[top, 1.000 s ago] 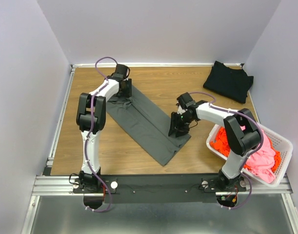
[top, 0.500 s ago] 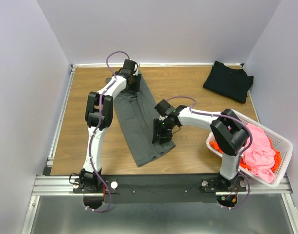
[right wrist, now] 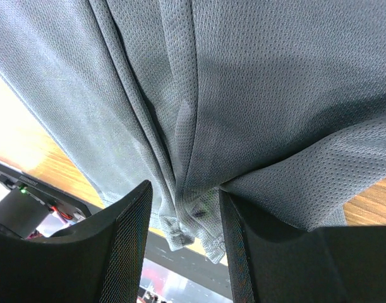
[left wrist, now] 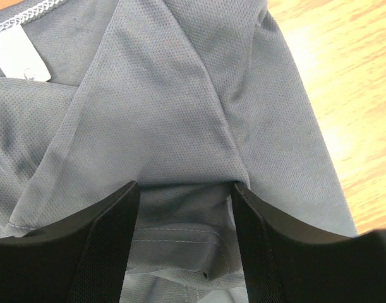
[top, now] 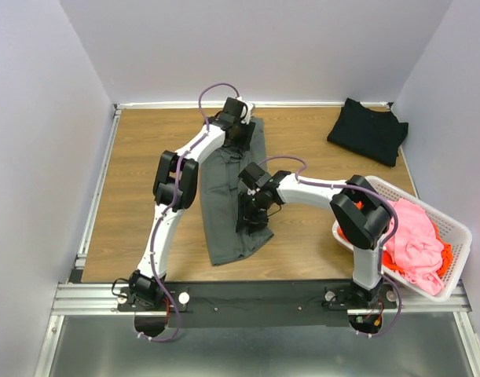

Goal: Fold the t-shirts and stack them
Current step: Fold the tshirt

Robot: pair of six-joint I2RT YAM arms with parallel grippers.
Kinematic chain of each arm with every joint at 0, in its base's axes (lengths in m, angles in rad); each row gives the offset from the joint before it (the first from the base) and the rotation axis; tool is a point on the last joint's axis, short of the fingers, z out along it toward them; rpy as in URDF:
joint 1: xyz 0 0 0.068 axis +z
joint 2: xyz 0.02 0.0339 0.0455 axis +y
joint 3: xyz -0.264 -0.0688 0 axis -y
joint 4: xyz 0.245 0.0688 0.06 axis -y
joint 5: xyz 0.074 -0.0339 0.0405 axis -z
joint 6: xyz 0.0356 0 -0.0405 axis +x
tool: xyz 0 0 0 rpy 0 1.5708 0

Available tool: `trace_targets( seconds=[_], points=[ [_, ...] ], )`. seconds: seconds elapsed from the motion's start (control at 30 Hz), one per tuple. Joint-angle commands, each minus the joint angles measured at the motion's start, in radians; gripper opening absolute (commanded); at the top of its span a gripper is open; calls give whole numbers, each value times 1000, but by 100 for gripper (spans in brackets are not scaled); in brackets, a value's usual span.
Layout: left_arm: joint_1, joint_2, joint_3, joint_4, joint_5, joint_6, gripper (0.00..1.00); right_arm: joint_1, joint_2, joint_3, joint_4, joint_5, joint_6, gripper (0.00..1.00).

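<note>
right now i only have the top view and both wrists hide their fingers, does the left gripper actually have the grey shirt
observer: no, it's pressing on the shirt with its fingers part open. In the left wrist view a fold of the dark grey t-shirt runs in between the fingers of the left gripper.
operator: which end of it is that
observer: the neck end. The white neck label shows just below the collar stitching.
operator: and the right one
observer: the right gripper is part open around a bunched ridge of the same cloth, and the stitched hem shows just past its fingers.
</note>
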Motion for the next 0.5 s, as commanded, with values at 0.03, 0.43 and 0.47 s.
trace_targets(
  seconds=[0.03,0.43,0.47],
  points=[
    [13,26,78,-17,-33,-23,68,13,-3,-10,-1,75,18,54],
    [27,-164,92,-19,-137,-108,69,11,-319,-173,-51,161,61,59],
    [27,-226,74,-19,-151,-121,69,13,-334,-185,-56,170,56,59]
  ],
)
